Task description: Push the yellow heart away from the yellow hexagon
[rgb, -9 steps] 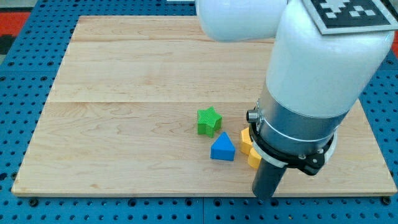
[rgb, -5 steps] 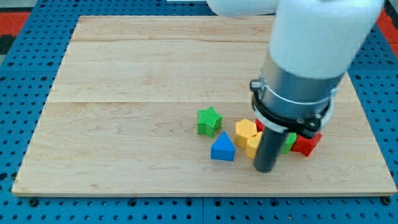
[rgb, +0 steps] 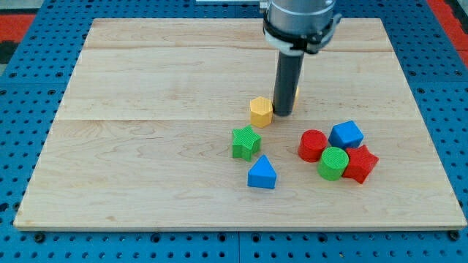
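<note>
Wooden board (rgb: 146, 88): my tip (rgb: 283, 114) beside yellow hexagon (rgb: 261, 112); yellow heart (rgb: 295, 93) (orientation hidden) behind rod.

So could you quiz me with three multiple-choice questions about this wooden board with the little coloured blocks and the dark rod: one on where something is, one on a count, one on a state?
1. Where is my tip?
A. just to the view's right of the yellow hexagon block
B. beside the blue triangle block
C. off the wooden board

2. How many red blocks show?
A. none
B. two
C. four

3. The green star block and the yellow hexagon block are:
A. stacked
B. apart
C. both under the rod

Answers:
1 A, the rod ends right beside the hexagon.
2 B, a red cylinder and a red star-like block sit in the cluster at the view's right.
3 B, bare wood shows between them.
</note>
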